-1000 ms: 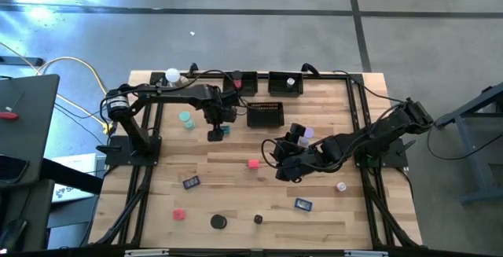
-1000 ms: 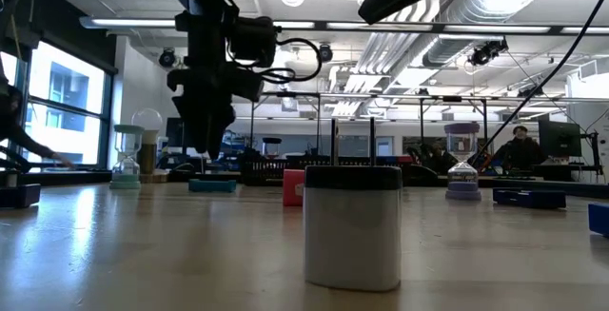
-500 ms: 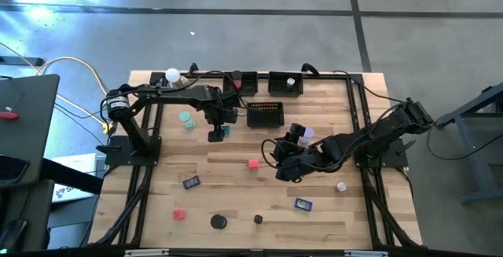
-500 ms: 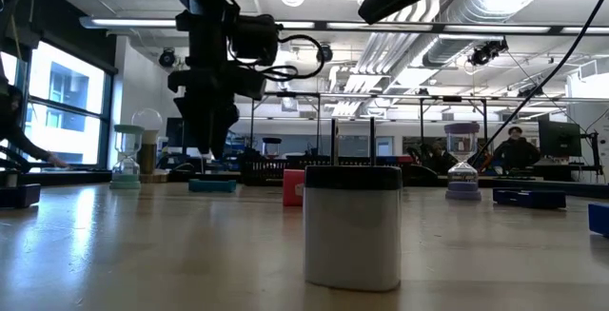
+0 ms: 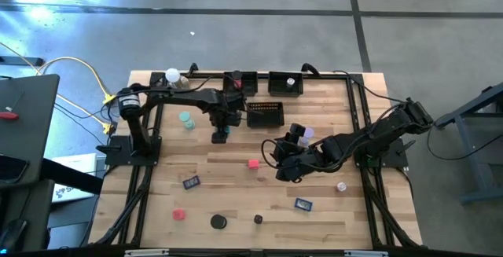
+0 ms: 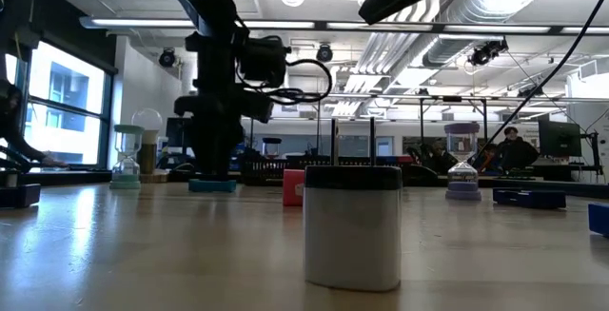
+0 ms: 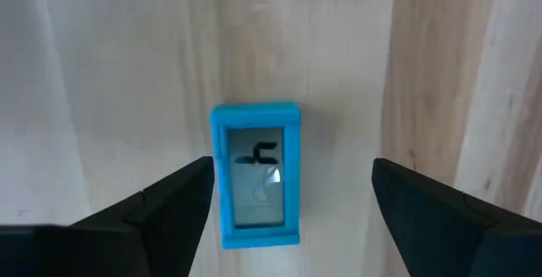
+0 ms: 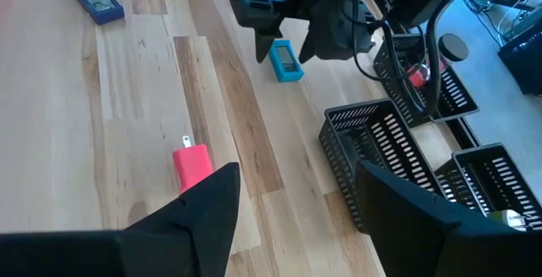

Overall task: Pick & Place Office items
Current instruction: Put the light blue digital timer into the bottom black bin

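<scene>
A light-blue rectangular block (image 7: 255, 175) lies flat on the wooden table, left of the middle. My left gripper (image 7: 292, 213) points straight down over it, open, with one finger on each side of the block's long sides and a gap showing on the right. In the low view this gripper (image 6: 214, 159) reaches down close to the block (image 6: 211, 185). My right gripper (image 5: 284, 167) hangs open above the table's middle, slanting down, with nothing between its fingers (image 8: 203, 218). A red cube (image 8: 193, 165) rests on the table just before it.
Black mesh trays (image 5: 265, 114) (image 5: 285, 84) stand at the far edge, beside a clear jar with a round white lid (image 5: 172, 75). A teal hourglass piece (image 5: 185, 120), a lavender one (image 5: 305, 134), dark blue blocks (image 5: 191, 182) (image 5: 304, 204), a red piece (image 5: 179, 214) and a black disc (image 5: 218, 222) lie scattered.
My left gripper has come down toward the light-blue block, still pointing down, until its fingers stand low on either side of it. The block has stayed where it was. My right arm has kept still.
</scene>
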Action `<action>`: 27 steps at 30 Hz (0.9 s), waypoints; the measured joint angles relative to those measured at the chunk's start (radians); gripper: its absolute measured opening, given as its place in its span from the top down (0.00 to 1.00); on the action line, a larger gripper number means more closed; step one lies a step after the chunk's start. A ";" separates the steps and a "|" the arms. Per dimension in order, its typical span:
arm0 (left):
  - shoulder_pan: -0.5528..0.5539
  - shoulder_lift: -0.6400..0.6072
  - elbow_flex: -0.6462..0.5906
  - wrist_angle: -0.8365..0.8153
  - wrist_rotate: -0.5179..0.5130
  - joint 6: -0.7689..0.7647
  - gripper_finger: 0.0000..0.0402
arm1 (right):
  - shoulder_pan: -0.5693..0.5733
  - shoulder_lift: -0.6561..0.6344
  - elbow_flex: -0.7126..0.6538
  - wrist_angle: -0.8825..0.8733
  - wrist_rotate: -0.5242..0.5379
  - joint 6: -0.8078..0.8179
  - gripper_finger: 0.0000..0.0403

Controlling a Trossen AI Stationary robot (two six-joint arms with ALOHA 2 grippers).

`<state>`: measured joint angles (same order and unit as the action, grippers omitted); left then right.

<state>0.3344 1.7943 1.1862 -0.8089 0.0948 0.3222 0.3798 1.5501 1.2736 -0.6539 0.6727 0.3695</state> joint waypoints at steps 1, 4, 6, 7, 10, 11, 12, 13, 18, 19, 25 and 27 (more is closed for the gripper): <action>0.004 0.003 0.000 0.007 -0.004 0.003 0.23 | 0.000 0.000 0.000 0.000 0.000 0.000 0.45; 0.012 0.009 0.000 0.007 -0.005 0.003 0.23 | 0.000 0.000 0.000 -0.001 0.000 0.000 0.45; 0.018 0.017 -0.002 0.006 -0.005 0.003 0.23 | 0.000 0.000 0.000 -0.001 0.000 -0.004 0.45; 0.019 0.023 -0.003 0.005 -0.005 0.003 0.23 | 0.000 0.000 0.000 -0.001 0.000 -0.006 0.45; 0.020 0.048 -0.006 0.014 -0.010 0.004 0.23 | 0.000 0.000 0.000 -0.001 0.000 -0.007 0.45; 0.019 0.057 -0.005 0.013 -0.015 0.005 0.23 | 0.000 0.000 0.000 -0.001 0.000 -0.007 0.45; 0.018 0.065 -0.002 0.010 -0.017 0.002 0.23 | 0.000 0.000 0.000 -0.001 0.000 -0.007 0.45; 0.017 0.075 -0.002 0.009 -0.021 0.002 0.23 | 0.000 0.000 0.000 -0.002 -0.001 -0.007 0.45; 0.016 0.090 -0.004 0.010 -0.023 -0.017 0.24 | 0.000 0.000 0.000 -0.002 -0.014 -0.007 0.45; 0.013 0.091 -0.005 0.011 -0.023 -0.023 0.25 | 0.000 0.000 0.000 -0.002 -0.016 -0.007 0.45; -0.001 0.092 -0.006 0.016 -0.072 -0.050 0.41 | 0.000 0.000 0.000 -0.002 -0.018 -0.007 0.45; -0.009 0.093 -0.006 0.016 -0.080 -0.057 0.49 | 0.000 0.000 0.000 -0.002 -0.018 -0.007 0.45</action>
<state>0.3252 1.8871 1.1805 -0.7927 0.0151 0.2650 0.3798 1.5501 1.2732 -0.6559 0.6552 0.3622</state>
